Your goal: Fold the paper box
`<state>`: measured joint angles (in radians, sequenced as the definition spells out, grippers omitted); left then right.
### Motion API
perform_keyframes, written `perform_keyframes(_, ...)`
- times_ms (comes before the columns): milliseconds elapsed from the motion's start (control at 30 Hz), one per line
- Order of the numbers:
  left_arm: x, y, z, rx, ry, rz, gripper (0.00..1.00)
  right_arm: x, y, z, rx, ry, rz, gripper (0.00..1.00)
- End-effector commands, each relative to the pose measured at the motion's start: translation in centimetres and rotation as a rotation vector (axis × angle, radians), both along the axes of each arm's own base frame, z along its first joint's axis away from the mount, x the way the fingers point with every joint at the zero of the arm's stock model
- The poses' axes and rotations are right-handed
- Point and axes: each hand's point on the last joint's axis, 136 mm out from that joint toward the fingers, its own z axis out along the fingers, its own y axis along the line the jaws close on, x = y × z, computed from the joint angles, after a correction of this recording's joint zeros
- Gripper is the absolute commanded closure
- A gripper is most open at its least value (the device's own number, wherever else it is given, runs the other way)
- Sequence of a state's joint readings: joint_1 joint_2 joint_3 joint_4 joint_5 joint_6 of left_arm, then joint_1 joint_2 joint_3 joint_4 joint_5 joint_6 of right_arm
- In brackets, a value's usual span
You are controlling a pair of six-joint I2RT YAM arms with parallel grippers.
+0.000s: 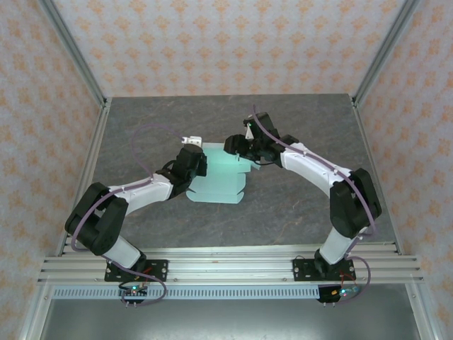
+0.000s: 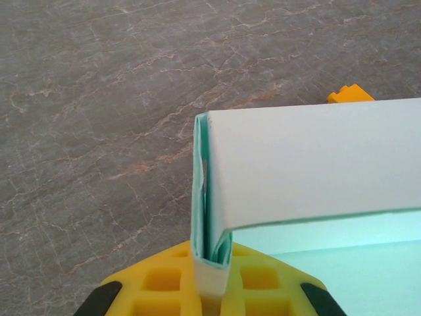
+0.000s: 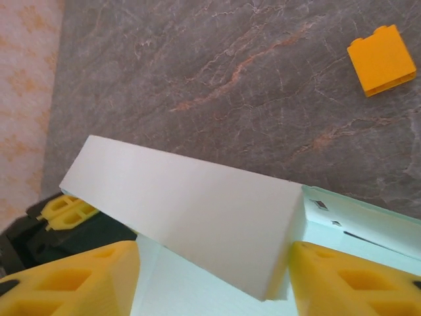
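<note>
Grey marbled worktop (image 1: 297,127) under patterned wallpaper, and at its centre lies the pale mint-green thin-card paper box (image 1: 221,180), mostly flat, with one long white-backed flap (image 3: 191,210) standing up between the two arms. Left gripper (image 2: 210,280) is clenched on the folded end of the card, yellow fingers (image 2: 263,289) pinching a doubled edge, and that makes a good anchor. Right gripper (image 3: 214,283) has its jaws apart on either side of the raised flap; whether they press on it I cannot tell. Small orange plastic cube (image 3: 383,58) sits well apart on the stone, out of the business. To my eye the job is early, with the first wall going up. Doing it well means the left holds the crease line firm while the right takes the flap low near the fold and turns it over squarely, not by a corner, since thin card like this would likely buckle or twist. Slow closing, even pressure
</note>
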<state>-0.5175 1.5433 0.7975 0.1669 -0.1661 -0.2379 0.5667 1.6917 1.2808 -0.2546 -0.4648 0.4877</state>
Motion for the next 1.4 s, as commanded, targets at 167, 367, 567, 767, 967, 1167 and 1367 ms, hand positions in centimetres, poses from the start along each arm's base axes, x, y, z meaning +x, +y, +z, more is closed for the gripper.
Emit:
perform_keyframes(167, -0.1, -0.7, 0.9, -0.01, -0.018, -0.009, 0.92, 0.9, 1.6, 1.1, 0.158, -0.027, -0.04, 0.54)
perform_keyframes(367, -0.1, -0.6, 0.9, -0.006, -0.019, -0.003, 0.92, 0.7, 0.7, 1.0, 0.115, -0.042, -0.046, 0.49)
perform_keyframes(567, 0.0, -0.4, 0.8, 0.007, -0.012, 0.011, 0.92, -0.9, -1.8, 0.2, -0.016, -0.055, -0.046, 0.35)
perform_keyframes(767, 0.1, -0.5, 0.6, 0.002, -0.007, 0.011, 0.92, -3.5, -4.0, -0.7, -0.084, -0.056, -0.044, 0.28)
perform_keyframes(967, 0.0, -0.5, 0.8, 0.001, -0.007, 0.007, 0.92, -5.5, -5.1, -2.7, -0.121, -0.05, -0.064, 0.26)
perform_keyframes(1167, 0.0, -0.6, 1.0, -0.003, -0.008, 0.005, 0.92, -5.1, -4.8, -5.2, -0.112, -0.034, -0.091, 0.25)
perform_keyframes(1367, 0.0, -0.5, 1.1, 0.0, -0.011, 0.005, 0.92, -4.0, -4.0, -6.5, -0.081, -0.049, -0.11, 0.2)
